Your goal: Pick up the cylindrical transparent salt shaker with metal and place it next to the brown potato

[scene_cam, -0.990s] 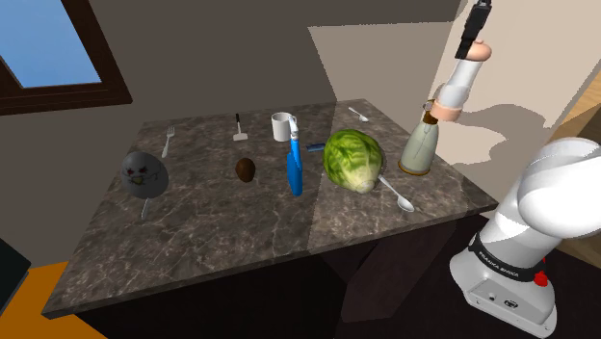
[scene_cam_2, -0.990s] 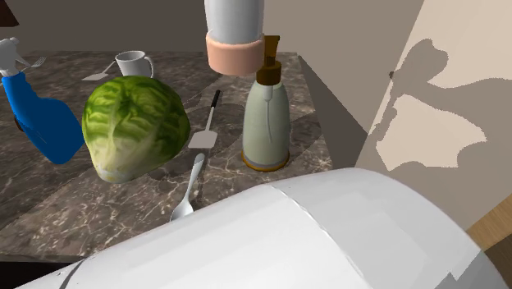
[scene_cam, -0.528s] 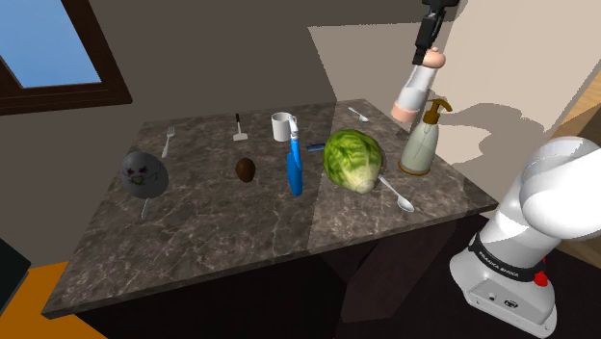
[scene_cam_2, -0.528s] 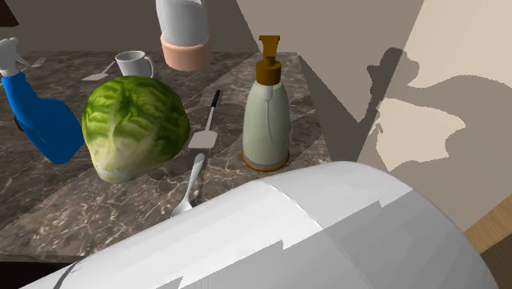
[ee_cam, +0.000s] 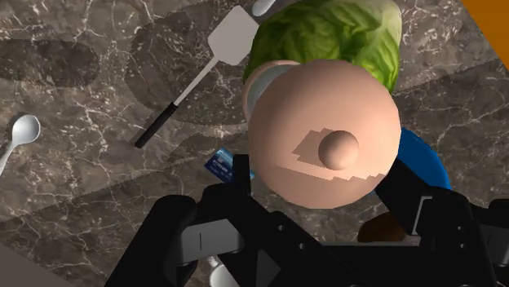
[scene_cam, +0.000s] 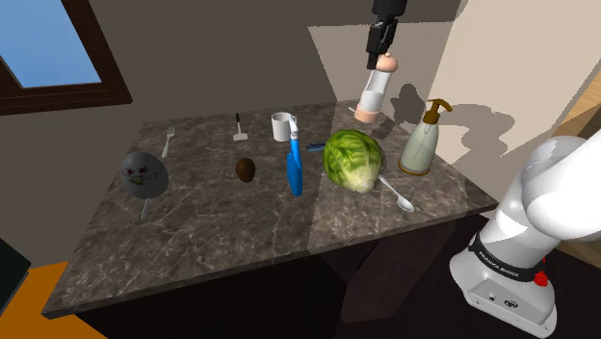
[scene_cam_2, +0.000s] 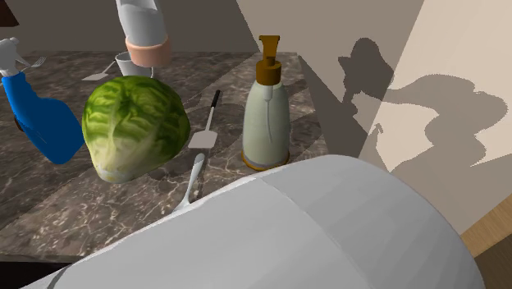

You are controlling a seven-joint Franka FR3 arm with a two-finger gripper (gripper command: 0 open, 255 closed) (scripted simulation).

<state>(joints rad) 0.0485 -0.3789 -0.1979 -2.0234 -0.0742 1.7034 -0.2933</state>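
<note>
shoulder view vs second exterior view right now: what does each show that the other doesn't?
Shoulder: the brown potato and the black end effector shut on the white cylindrical salt shaker with peach ends.
Second exterior: a white spatula with black handle beside the round green lettuce.
Both: that shaker, the lettuce, the pale soap dispenser with brown pump.

Dark veined counter (scene_cam: pixel 241 231) carries lettuce (scene_cam: pixel 352 160), potato (scene_cam: pixel 246 170), soap bottle (scene_cam: pixel 418 149), mug (scene_cam: pixel 281 126), spoon (scene_cam: pixel 397 195), fork (scene_cam: pixel 169 143).

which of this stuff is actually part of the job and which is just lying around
Job:
salt shaker, clasped in the gripper
brown potato

Lying about:
lettuce
soap dispenser
blue spray bottle
white mug
spoon
fork
spatula
</note>
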